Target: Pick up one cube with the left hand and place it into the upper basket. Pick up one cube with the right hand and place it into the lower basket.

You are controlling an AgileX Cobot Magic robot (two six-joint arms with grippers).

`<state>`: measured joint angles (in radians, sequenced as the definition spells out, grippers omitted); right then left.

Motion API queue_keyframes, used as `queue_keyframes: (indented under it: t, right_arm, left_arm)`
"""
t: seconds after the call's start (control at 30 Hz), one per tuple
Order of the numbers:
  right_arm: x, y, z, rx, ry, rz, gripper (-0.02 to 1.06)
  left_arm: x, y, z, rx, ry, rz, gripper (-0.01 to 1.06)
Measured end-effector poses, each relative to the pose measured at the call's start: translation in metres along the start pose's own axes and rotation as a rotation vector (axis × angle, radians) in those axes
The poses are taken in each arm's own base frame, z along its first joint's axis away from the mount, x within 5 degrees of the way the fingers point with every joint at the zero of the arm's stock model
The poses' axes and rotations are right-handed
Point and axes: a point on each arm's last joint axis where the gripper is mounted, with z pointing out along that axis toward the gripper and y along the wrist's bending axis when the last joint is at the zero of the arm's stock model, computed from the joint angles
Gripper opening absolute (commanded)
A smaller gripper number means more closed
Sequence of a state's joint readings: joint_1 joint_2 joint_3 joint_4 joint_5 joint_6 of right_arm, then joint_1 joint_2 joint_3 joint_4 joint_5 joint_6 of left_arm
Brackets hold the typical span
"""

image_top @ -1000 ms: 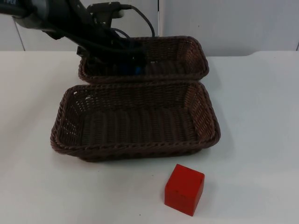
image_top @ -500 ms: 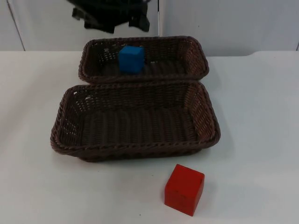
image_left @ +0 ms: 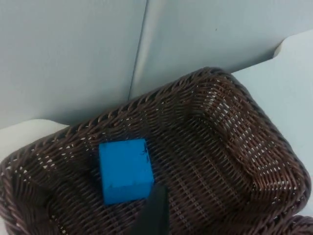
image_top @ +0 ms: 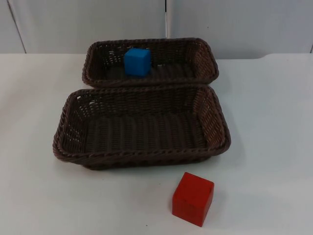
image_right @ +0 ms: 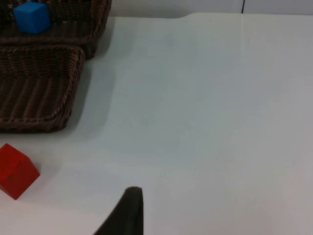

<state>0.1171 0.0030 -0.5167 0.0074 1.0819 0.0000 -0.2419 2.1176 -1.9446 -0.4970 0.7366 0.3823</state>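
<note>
the blue cube (image_top: 137,61) sits inside the upper basket (image_top: 203,58), the far one of the 2 brown wicker baskets, toward its left half and close to its far wall. from the left wrist view the same blue cube (image_left: 125,170) rests flat on the woven floor of the upper basket (image_left: 274,147), and 1 black fingertip of the left gripper (image_left: 153,214) stands just near of the cube and apart from it, holding nothing; whether its fingers are open or closed i cannot tell.

the lower basket (image_top: 217,125), larger and touching the upper one along its far rim, has nothing in it. the red cube (image_top: 193,199) lies on the white worktop (image_top: 274,147), just near of the lower basket's near rim and a little right of its middle, turned slightly askew.

in the right wrist view 1 fingertip of the right gripper (image_right: 127,210) hangs over bare worktop (image_right: 205,107), well apart from the red cube (image_right: 16,170), which lies to its left; the state of these fingers cannot be told either. the grey partition wall (image_top: 234,24) closes the far side.
</note>
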Motion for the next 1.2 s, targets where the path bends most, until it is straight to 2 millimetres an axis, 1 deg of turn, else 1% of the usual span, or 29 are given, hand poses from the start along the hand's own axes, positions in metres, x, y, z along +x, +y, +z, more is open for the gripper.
queue_keyframes:
  t: [0.03,0.2,0.23,0.37,0.4,0.53,0.57,0.6,0.63,0.7,0.73,0.83,0.87,0.9,0.93,1.0,1.03,1.1,1.17,1.2]
  right_arm:
    - [0.000,0.000,0.000,0.000,0.000,0.000,1.05]
    - [0.000,0.000,0.000,0.000,0.000,0.000,1.05]
    - [0.000,0.000,0.000,0.000,0.000,0.000,1.05]
    - [0.000,0.000,0.000,0.000,0.000,0.000,1.05]
    - [0.000,0.000,0.000,0.000,0.000,0.000,1.05]
    - [0.000,-0.001,0.000,0.006,0.000,-0.003,1.05]
    - [0.000,-0.001,0.000,0.006,0.000,-0.003,1.05]
    - [0.000,-0.001,0.000,0.006,0.000,-0.003,1.05]
    - [0.000,-0.001,0.000,0.006,0.000,-0.003,1.05]
    - [0.000,-0.001,0.000,0.006,0.000,-0.003,1.05]
    - [0.000,-0.001,0.000,0.006,0.000,-0.003,1.05]
    - [0.000,-0.001,0.000,0.006,0.000,-0.003,1.05]
    - [0.000,-0.001,0.000,0.006,0.000,-0.003,1.05]
    - [0.000,-0.001,0.000,0.006,0.000,-0.003,1.05]
    - [0.000,-0.001,0.000,0.006,0.000,-0.003,1.05]
    - [0.000,-0.001,0.000,0.006,0.000,-0.003,1.05]
    - [0.000,-0.001,0.000,0.006,0.000,-0.003,1.05]
    - [0.000,-0.001,0.000,0.006,0.000,-0.003,1.05]
    - [0.000,-0.001,0.000,0.006,0.000,-0.003,1.05]
    - [0.000,-0.001,0.000,0.006,0.000,-0.003,1.05]
  left_arm:
    - [0.000,0.000,0.000,0.000,0.000,0.000,0.85]
    - [0.002,-0.007,-0.019,0.000,0.006,-0.031,0.85]
    - [0.002,-0.007,-0.019,0.000,0.006,-0.031,0.85]
    - [0.014,-0.009,-0.029,-0.010,0.022,-0.045,0.85]
    - [0.014,-0.009,-0.029,-0.010,0.022,-0.045,0.85]
    - [0.029,-0.012,-0.041,-0.028,0.026,-0.062,0.85]
    - [0.029,-0.012,-0.041,-0.028,0.026,-0.062,0.85]
    - [0.034,-0.012,-0.044,-0.034,0.028,-0.067,0.85]
    - [0.037,-0.013,-0.050,-0.040,0.019,-0.069,0.85]
    - [0.049,-0.015,-0.060,-0.056,0.012,-0.077,0.85]
    - [0.049,-0.015,-0.060,-0.056,0.012,-0.077,0.85]
    - [0.061,-0.019,-0.077,-0.075,-0.012,-0.082,0.85]
    - [0.061,-0.019,-0.077,-0.075,-0.012,-0.082,0.85]
    - [0.068,-0.020,-0.083,-0.084,-0.015,-0.082,0.85]
    - [0.068,-0.021,-0.087,-0.084,-0.020,-0.082,0.85]
    - [0.078,-0.025,-0.099,-0.092,-0.019,-0.074,0.85]
    - [0.078,-0.025,-0.099,-0.092,-0.019,-0.074,0.85]
    - [0.082,-0.028,-0.110,-0.100,-0.031,-0.061,0.85]
    - [0.084,-0.029,-0.114,-0.102,-0.031,-0.057,0.85]
    - [0.086,-0.031,-0.119,-0.104,-0.038,-0.053,0.85]
